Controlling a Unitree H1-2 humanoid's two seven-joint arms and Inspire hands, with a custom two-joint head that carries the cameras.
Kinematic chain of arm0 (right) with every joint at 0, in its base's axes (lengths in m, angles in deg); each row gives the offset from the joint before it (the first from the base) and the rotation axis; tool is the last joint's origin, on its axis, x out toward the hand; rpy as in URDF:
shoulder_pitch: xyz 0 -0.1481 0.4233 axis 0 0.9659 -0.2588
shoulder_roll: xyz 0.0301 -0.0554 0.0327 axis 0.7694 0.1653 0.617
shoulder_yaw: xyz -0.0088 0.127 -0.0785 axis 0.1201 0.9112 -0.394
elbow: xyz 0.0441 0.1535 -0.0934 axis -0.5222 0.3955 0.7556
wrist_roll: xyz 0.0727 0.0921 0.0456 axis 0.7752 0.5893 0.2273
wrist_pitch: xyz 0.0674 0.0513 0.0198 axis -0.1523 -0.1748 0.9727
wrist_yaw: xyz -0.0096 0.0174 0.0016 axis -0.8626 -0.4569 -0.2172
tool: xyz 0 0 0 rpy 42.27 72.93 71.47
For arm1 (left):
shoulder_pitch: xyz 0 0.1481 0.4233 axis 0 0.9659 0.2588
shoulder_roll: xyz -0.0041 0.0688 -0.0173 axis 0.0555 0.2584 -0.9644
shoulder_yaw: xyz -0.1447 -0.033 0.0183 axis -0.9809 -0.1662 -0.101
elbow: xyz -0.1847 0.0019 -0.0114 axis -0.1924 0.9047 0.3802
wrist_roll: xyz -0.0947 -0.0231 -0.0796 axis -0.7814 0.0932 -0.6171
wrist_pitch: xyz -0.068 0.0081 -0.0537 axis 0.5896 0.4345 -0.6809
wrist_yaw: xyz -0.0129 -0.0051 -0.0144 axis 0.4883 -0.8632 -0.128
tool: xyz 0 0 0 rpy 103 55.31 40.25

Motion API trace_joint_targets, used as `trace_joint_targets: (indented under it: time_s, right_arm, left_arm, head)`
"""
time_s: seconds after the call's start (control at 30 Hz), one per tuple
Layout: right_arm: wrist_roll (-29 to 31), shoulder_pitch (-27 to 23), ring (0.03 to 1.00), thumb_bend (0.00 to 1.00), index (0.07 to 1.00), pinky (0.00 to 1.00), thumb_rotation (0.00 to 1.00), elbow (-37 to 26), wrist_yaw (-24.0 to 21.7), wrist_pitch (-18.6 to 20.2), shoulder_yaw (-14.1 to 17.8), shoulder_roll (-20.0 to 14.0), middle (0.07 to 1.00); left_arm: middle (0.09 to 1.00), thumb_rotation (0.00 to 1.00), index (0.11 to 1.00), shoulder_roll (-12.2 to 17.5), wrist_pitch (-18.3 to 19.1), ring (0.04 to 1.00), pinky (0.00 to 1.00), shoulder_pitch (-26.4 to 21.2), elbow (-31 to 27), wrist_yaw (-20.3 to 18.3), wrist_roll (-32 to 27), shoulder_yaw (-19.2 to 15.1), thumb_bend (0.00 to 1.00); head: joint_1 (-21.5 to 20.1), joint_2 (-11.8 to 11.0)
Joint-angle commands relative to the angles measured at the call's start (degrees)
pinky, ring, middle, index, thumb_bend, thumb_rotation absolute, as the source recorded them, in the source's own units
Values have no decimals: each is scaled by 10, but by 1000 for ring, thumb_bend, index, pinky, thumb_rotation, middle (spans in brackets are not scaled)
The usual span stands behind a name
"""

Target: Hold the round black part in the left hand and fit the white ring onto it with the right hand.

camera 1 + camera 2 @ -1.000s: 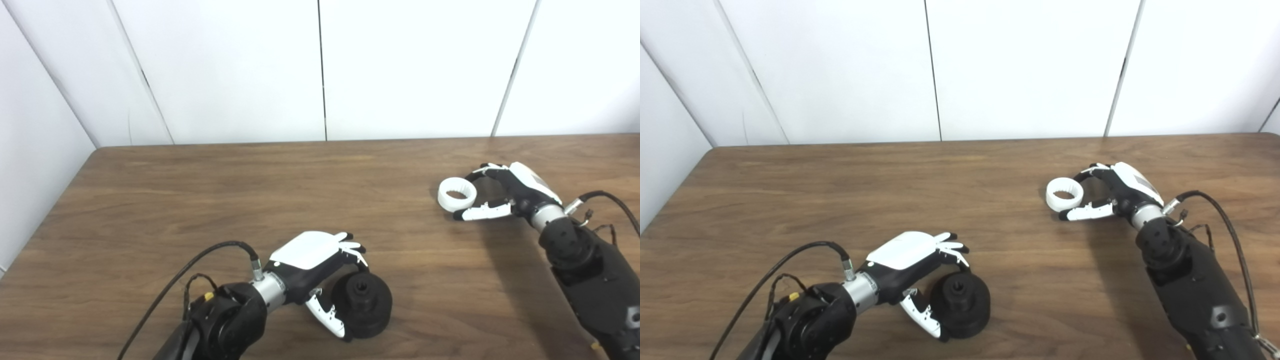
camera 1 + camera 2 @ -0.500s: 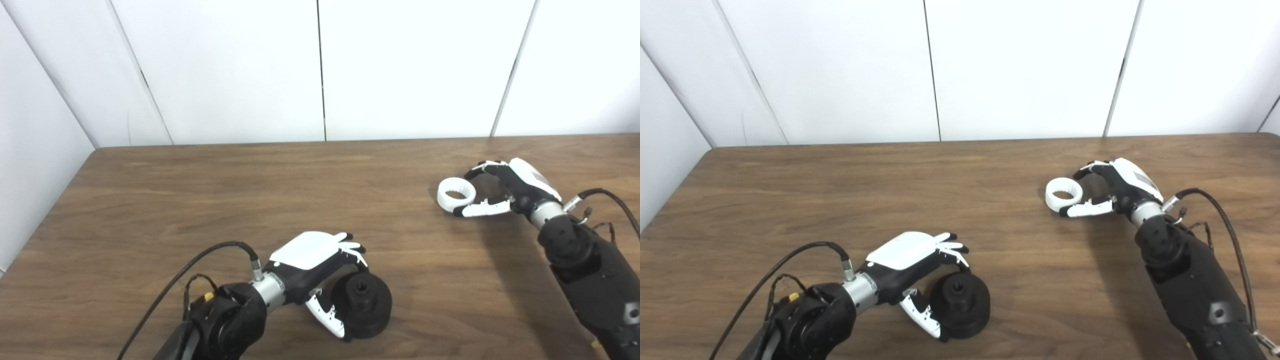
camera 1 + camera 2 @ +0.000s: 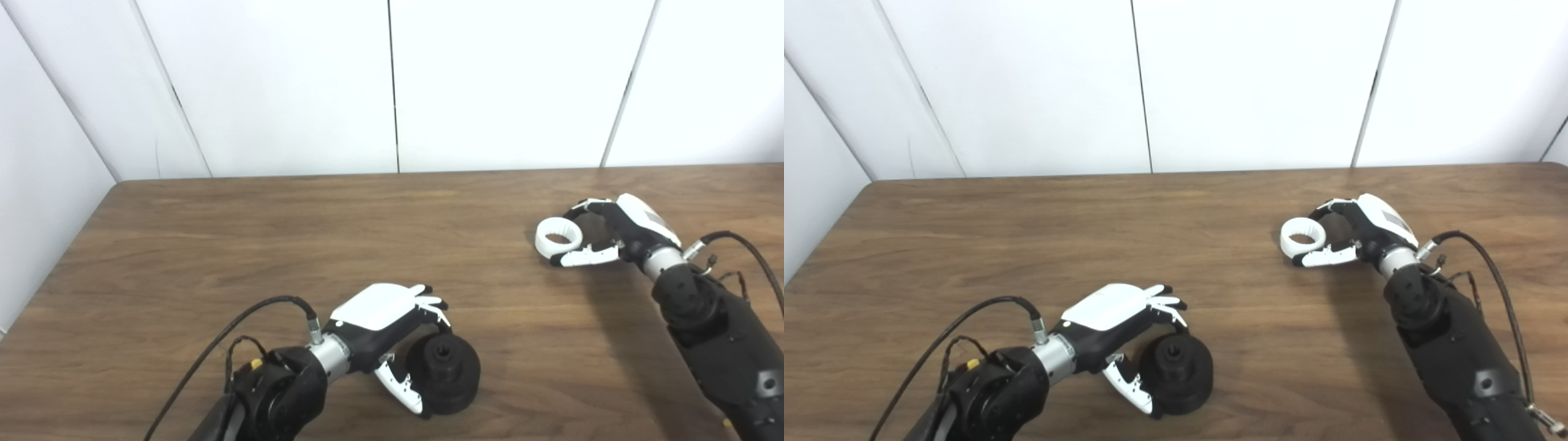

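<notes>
The round black part (image 3: 443, 373) sits on the wooden table (image 3: 306, 245) near its front edge, with a toothed hole in its raised middle facing up. The left hand (image 3: 392, 331) is cupped around its left side, fingers (image 3: 432, 304) curved over the far rim and the thumb (image 3: 401, 387) lying along the near side; the thumb looks to touch the part, but whether the hand truly grips it cannot be told, and the part rests on the table.

Well apart, toward the right and farther back, the white ring (image 3: 557, 237) lies flat on the table, its opening up. The right hand (image 3: 612, 229) is just beside it with its fingers apart: the fingers (image 3: 585, 205) arch over the ring's far right side and the thumb (image 3: 582, 256) reaches along its near side. It holds nothing
</notes>
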Motion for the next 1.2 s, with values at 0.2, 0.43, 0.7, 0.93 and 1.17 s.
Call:
trace_joint_targets:
  time_s: [0.2,0.43,0.7,0.93,1.17]
  right_arm:
    - [7,-26,954,867,706,879,329,-10,2,-23,-3,10,889]
    - [5,-24,946,838,673,889,302,-11,4,-23,-5,10,877]
    - [9,-22,956,804,611,881,276,-8,9,-31,-2,12,885]
    - [14,-20,955,799,584,880,265,-1,14,-41,3,14,870]
    - [18,-17,956,528,493,879,157,0,20,-44,6,16,866]
  left_arm:
    - [924,233,662,2,1,996,898,-6,-5,1,12,-5,860]
    - [926,235,664,2,1,995,906,-7,-6,-2,14,-5,856]
    - [925,231,665,1,2,994,902,-5,-7,-2,17,-6,860]
    - [928,226,667,3,0,995,902,-5,-7,-2,17,-7,857]
    - [928,229,661,3,1,996,903,-4,-9,-4,17,-7,856]
  head:
    - [0,2]
    - [1,3]
    - [2,4]
    - [3,4]
    - [3,5]
